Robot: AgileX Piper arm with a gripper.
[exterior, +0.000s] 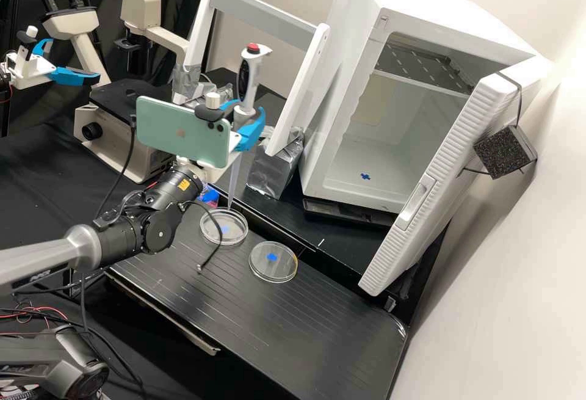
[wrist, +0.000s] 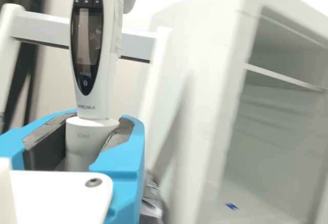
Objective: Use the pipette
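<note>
Gripper (exterior: 249, 113) clasps the pipette (exterior: 249, 82), its long axis near upright, slender tip pointing down.

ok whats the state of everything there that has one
electronic pipette, upright, tip down
end effector, closed on the pipette
far petri dish, flat, lid unclear
near petri dish, flat, lid unclear
white cabinet door, open
phone, mounted sideways on the arm

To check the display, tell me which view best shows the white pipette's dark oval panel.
The wrist view: the dark oval panel faces the camera, large, its buttons distinct. The high view shows it small and obliquely.
</note>
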